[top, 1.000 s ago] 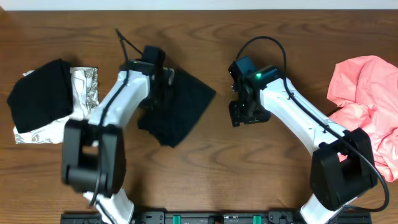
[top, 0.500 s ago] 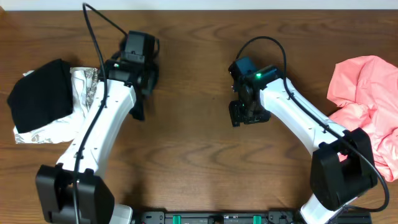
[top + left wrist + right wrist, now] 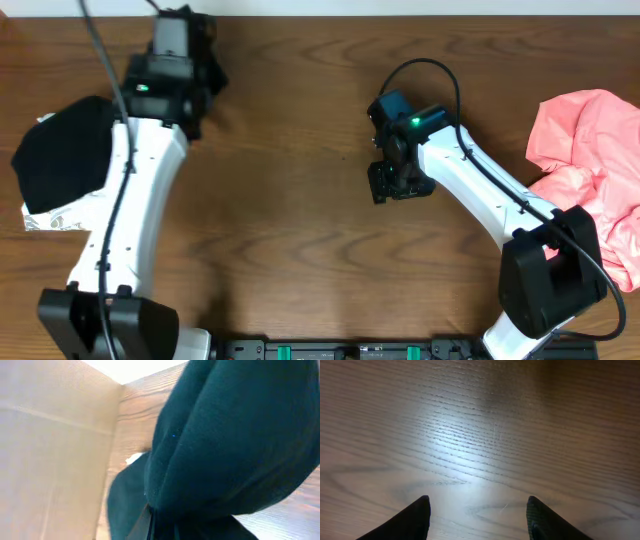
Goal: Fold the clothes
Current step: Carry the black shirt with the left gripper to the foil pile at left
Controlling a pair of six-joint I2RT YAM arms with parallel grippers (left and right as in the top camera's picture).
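Where the left arm stretches to the far-left corner, we note its gripper (image 3: 185, 60) pinching the bunched black T-shirt (image 3: 235, 445), near the black-and-patterned stack (image 3: 60, 150). Right gripper (image 3: 477, 515) is spread over bare table (image 3: 480, 420); pink garment (image 3: 590, 140) lies far right.

A black T-shirt (image 3: 230, 435) hangs bunched; a salmon-pink garment (image 3: 585, 150) lies crumpled.

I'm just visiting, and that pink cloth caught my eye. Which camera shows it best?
The overhead view: the pink garment lies crumpled at the right edge of the table, partly cut off by the frame. Neither wrist view shows it at all.
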